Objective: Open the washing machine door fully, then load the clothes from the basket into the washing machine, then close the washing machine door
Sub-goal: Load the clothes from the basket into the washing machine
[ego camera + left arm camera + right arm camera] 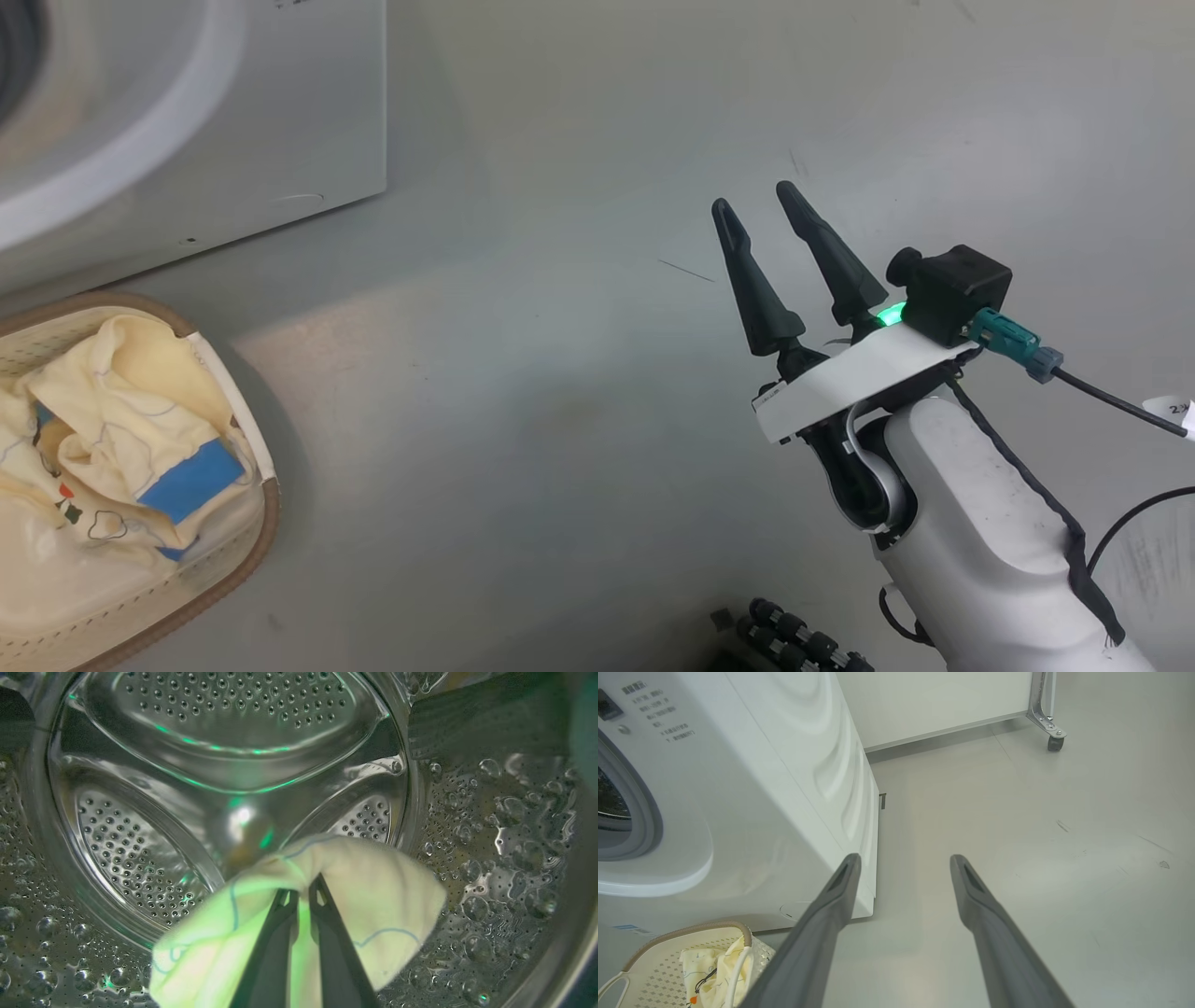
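We have wide bare floor [579, 420] between the basket [266, 523] and our right gripper [753, 199], whose fingers stand spread with nothing between them. To that gripper's left, the white side wall of the washing machine [752, 788] blocks the way. The basket sits just in front of the machine's lower corner, with clothes [121, 420] lying in it. Farther off, a wheeled metal leg [1048, 723] and a pale panel [934, 700] bound the floor. Inside the drum [140, 849], our left gripper [302, 886] has free room ahead up to the perforated back wall, but the garment [383, 891] pinched between its fingers covers the lower part of that way.
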